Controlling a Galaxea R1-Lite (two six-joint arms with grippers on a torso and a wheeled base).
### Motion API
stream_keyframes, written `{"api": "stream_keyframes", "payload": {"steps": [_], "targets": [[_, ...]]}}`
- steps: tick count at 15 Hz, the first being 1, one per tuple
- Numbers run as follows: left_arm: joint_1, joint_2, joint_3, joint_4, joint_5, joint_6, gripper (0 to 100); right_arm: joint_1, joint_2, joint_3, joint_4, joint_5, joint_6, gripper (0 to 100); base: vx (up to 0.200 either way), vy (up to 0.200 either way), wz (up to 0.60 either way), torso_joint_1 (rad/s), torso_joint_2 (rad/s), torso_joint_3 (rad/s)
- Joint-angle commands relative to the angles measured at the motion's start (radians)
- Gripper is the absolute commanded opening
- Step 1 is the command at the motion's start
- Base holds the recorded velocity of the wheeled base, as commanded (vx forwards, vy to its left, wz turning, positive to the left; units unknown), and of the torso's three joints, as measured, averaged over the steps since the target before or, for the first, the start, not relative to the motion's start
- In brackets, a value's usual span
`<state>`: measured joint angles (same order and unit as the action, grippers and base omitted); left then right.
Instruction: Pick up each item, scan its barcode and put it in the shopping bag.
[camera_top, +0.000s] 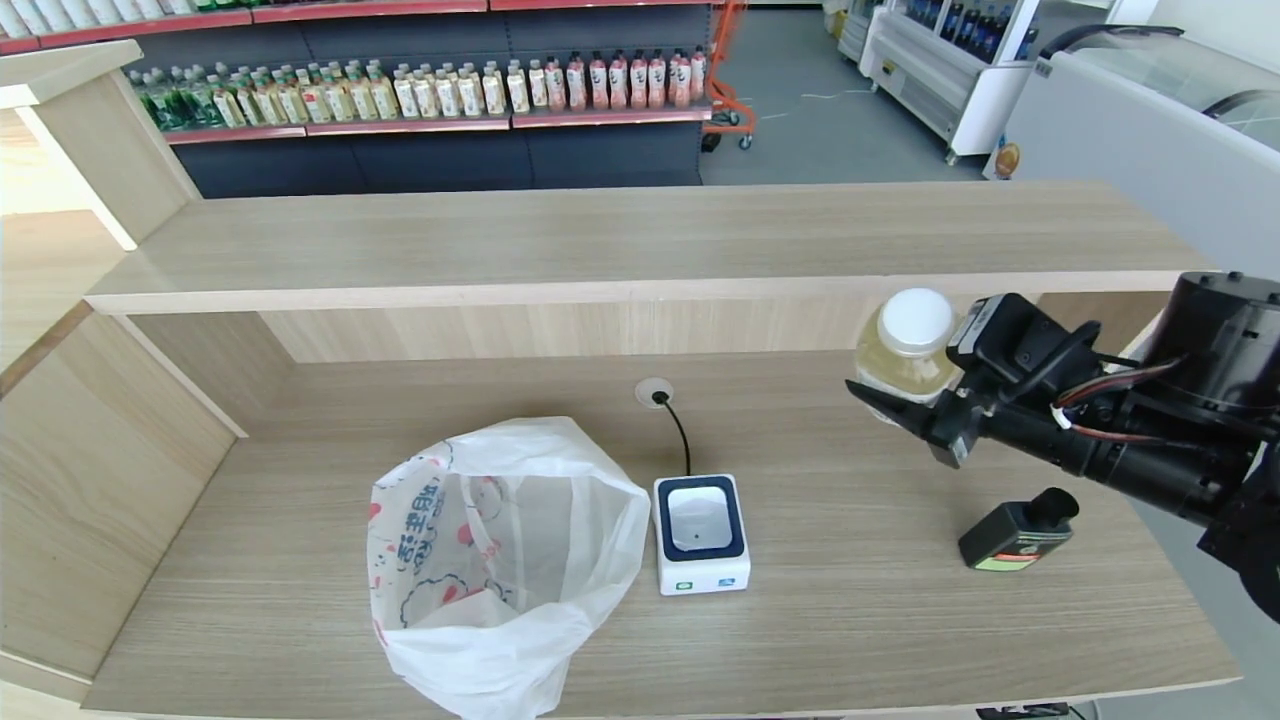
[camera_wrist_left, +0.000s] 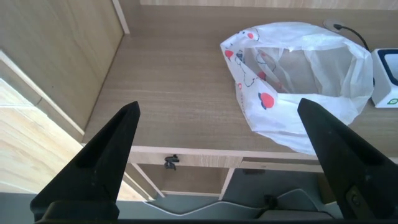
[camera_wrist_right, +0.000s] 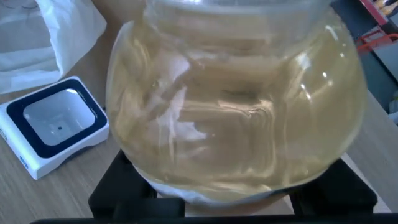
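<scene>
My right gripper (camera_top: 905, 408) is shut on a clear bottle of pale yellow drink (camera_top: 906, 352) with a white cap, held upright above the right part of the counter. In the right wrist view the bottle (camera_wrist_right: 236, 106) looms large, with the white barcode scanner (camera_wrist_right: 56, 127) on the counter beyond it. That scanner (camera_top: 700, 532) sits mid-counter, to the left of the held bottle. The white plastic shopping bag (camera_top: 500, 570) stands open to the scanner's left. My left gripper (camera_wrist_left: 217, 155) hangs open off the counter's front edge, apart from the bag (camera_wrist_left: 298, 81).
A small dark bottle (camera_top: 1015, 535) lies on its side at the right front of the counter. The scanner's black cable (camera_top: 680, 430) runs to a hole at the back. A raised wooden ledge (camera_top: 640, 250) walls the back and left sides.
</scene>
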<state>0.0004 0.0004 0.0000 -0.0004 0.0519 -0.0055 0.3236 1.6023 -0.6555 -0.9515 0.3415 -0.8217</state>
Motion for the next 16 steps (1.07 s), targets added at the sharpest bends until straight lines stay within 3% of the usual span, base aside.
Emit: {"api": "stream_keyframes", "payload": {"steps": [1, 4, 9, 13, 16], "targets": [[0.001, 0.000, 0.000, -0.001, 0.000, -0.001, 100, 0.014, 0.016, -0.003, -0.004, 0.004, 0.001, 0, 0.000, 0.200, 0.00, 0.012, 0.01, 0.002], [0.001, 0.000, 0.000, -0.001, 0.000, 0.001, 100, 0.014, 0.027, 0.010, -0.006, 0.024, -0.002, 0, 0.000, 0.200, 0.00, -0.007, 0.00, 0.005], [0.001, 0.000, 0.000, -0.001, 0.000, 0.002, 100, 0.011, 0.094, 0.050, -0.021, 0.027, 0.009, 0, 0.000, 0.000, 0.00, 0.000, 0.00, 0.000], [0.001, 0.000, 0.000, -0.001, 0.000, 0.001, 100, 0.006, 0.251, 0.048, -0.242, 0.152, 0.030, 0, 0.000, 0.000, 0.00, 0.000, 0.00, 0.000], [0.001, 0.000, 0.000, -0.001, 0.000, 0.002, 100, -0.014, 0.297, 0.103, -0.317, 0.192, 0.055, 0, 0.000, 0.000, 0.00, 0.000, 0.00, 0.000]]}}
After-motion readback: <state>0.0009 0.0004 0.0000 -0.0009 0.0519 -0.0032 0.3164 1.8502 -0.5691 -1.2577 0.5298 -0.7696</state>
